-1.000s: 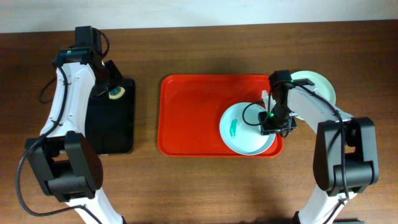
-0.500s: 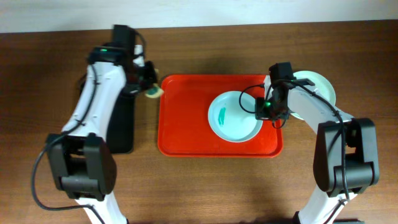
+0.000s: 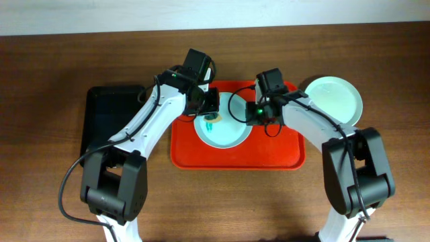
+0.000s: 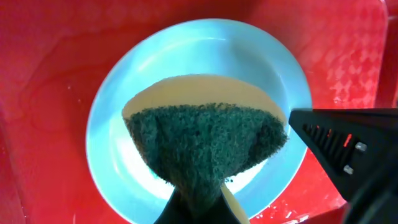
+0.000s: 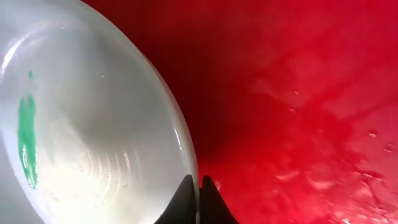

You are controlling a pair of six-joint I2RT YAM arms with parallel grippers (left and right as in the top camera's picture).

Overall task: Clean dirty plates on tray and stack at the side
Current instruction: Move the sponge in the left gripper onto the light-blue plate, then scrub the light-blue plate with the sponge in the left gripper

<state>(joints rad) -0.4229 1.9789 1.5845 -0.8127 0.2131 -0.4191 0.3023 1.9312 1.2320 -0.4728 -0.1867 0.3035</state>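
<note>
A light blue plate (image 3: 225, 132) with a teal-green smear (image 5: 26, 137) lies on the red tray (image 3: 282, 151), left of its middle. My right gripper (image 3: 252, 115) is shut on the plate's right rim, the rim pinched between the fingertips (image 5: 199, 185). My left gripper (image 3: 210, 111) is shut on a green and yellow sponge (image 4: 205, 143) and holds it over the plate (image 4: 106, 143), yellow side down. I cannot tell whether the sponge touches the plate. A pale mint plate (image 3: 334, 98) sits on the table to the right of the tray.
A smaller black tray (image 3: 111, 128) lies on the table left of the red tray. The right arm's gripper body (image 4: 348, 149) shows at the right edge of the left wrist view. The table is brown wood (image 3: 222, 202).
My left gripper has carried the sponge right from the black tray to over the plate. My right gripper has dragged the plate left across the red tray.
</note>
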